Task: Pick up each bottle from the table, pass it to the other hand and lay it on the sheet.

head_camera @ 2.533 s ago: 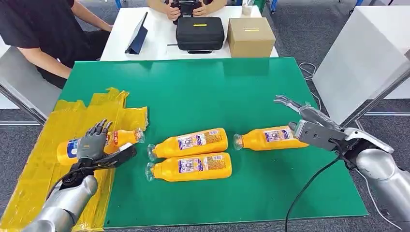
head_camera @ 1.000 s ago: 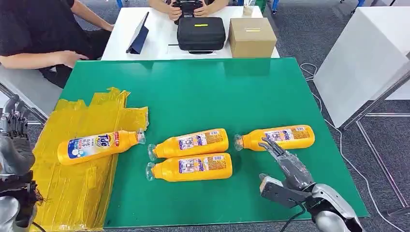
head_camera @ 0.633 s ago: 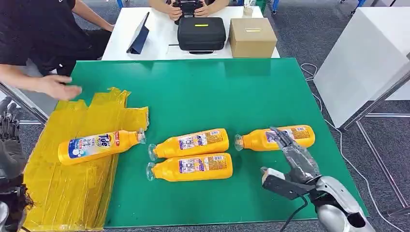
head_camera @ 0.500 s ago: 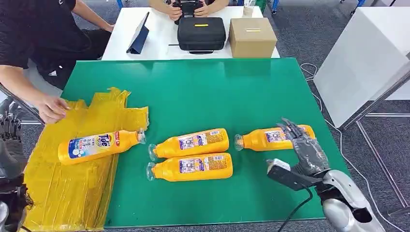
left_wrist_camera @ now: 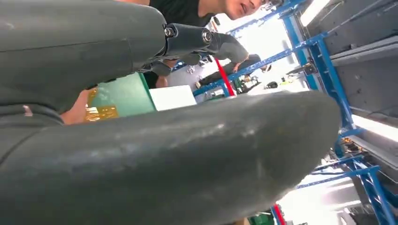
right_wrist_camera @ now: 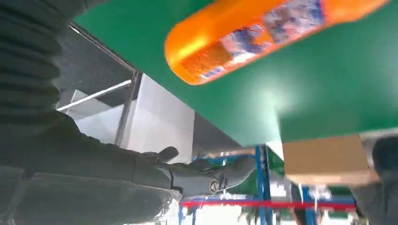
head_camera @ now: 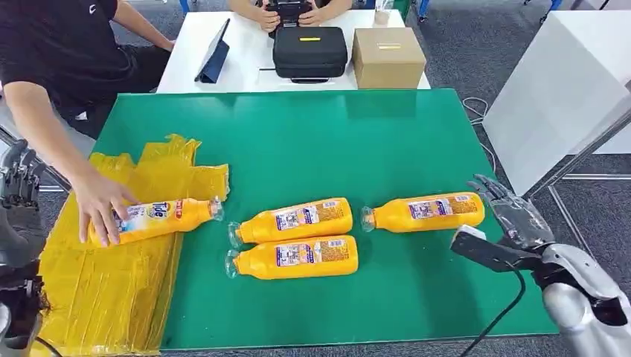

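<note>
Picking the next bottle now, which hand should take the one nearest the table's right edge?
Right. The right hand is open beside the base of the rightmost bottle, while the left hand sits off the table's left side.

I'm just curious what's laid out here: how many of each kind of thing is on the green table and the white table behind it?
Orange bottles: 4
Yellow sheet: 1
Black case: 1
Cardboard box: 1
Tablet: 1
Total: 8
</note>
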